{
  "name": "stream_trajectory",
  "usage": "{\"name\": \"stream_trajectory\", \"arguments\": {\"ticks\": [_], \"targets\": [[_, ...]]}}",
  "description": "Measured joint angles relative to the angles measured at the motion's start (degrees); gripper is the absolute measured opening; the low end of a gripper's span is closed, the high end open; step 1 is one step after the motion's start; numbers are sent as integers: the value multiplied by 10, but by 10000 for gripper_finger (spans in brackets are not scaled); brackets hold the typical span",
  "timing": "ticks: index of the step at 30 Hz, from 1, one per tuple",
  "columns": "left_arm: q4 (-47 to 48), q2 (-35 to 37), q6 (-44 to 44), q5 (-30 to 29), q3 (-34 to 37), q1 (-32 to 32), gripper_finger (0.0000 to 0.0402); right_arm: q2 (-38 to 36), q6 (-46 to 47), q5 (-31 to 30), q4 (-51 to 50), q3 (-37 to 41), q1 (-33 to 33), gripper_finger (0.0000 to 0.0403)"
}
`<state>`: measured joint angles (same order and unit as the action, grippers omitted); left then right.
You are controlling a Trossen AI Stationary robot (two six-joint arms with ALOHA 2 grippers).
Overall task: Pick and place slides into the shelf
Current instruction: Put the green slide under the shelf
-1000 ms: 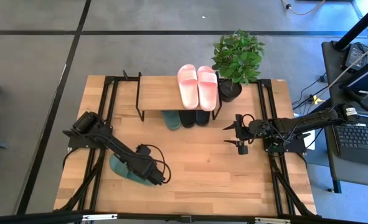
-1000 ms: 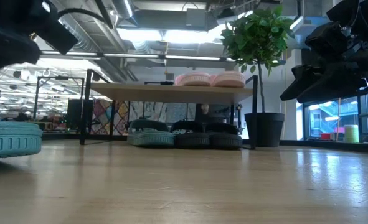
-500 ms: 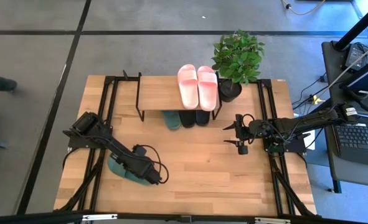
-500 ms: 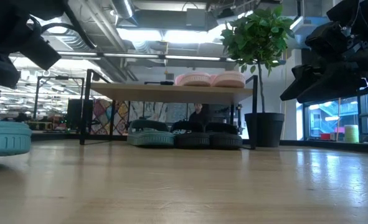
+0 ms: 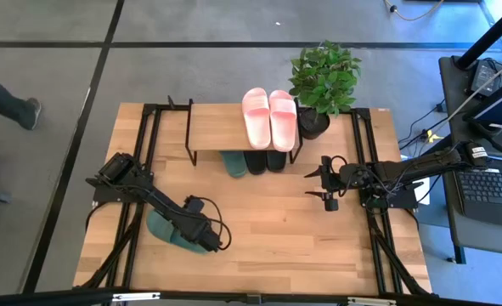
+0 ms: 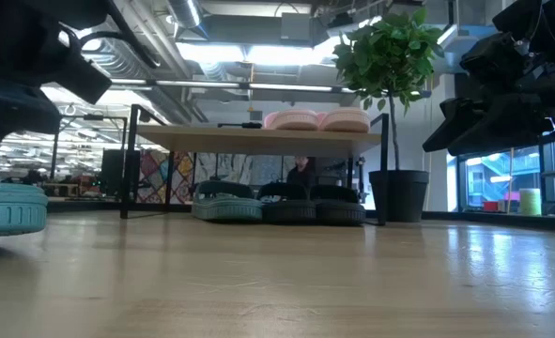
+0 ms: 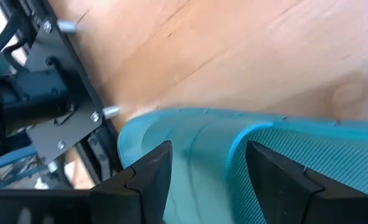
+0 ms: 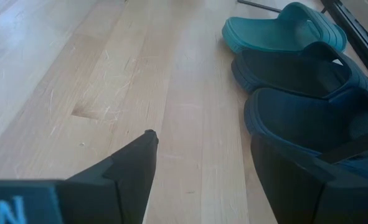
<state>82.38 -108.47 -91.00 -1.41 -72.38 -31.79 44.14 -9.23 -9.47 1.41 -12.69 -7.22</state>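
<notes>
One dark green slide [image 5: 166,228] lies flat on its sole near the table's left near corner, also seen in the low view [image 6: 9,208]. My left gripper [image 5: 206,240] is open just above it; in the left wrist view one finger is over the footbed and one over the ribbed strap [image 7: 308,155]. The shelf [image 5: 225,127] stands at the far edge with the pink pair [image 5: 270,117] on its top board. Under it sit the other green slide [image 8: 283,31] and the black pair [image 8: 308,118]. My right gripper [image 5: 329,187] hangs open right of the shelf. My left gripper [image 7: 208,149] comes at the green slide from above, slanting toward the table's left. Its open fingers stand on either side of the strap's front edge [image 7: 233,146]. Whether a finger touches the slide, I cannot tell. The slide lies on the table.
A potted plant [image 5: 323,76] stands at the shelf's right end. Black rails [image 5: 149,136] run along both sides of the table. Bare wood [image 5: 267,221] lies between the two grippers. A person's leg [image 5: 8,102] shows on the floor beyond the left edge.
My left gripper has shifted a little toward the table's left edge over the green slide. The slide has slid slightly the same way along the table. The person on the floor has walked on.
</notes>
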Motion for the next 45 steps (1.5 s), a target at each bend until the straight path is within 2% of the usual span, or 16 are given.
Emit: {"name": "stream_trajectory", "arguments": {"ticks": [4,10,15,19,28,31,38,45], "targets": [[-8,0,-4,-3,0,0,196,0,0,0,0,0,0,257],[-4,0,-4,49,0,0,196,0,0,0,0,0,0,257],[-4,0,-3,55,0,0,182,0,0,0,0,0,0,257],[-3,0,0,55,1,0,140,0,0,0,0,0,0,257],[-1,0,39,54,1,0,13,0,0,0,0,0,0,257],[-6,1,72,36,1,0,12,0,-1,0,0,0,0,257],[-11,1,211,-22,-3,8,7,0,-1,0,0,0,0,257],[-57,1,355,-136,-40,40,5,0,-1,0,0,0,0,257]]}}
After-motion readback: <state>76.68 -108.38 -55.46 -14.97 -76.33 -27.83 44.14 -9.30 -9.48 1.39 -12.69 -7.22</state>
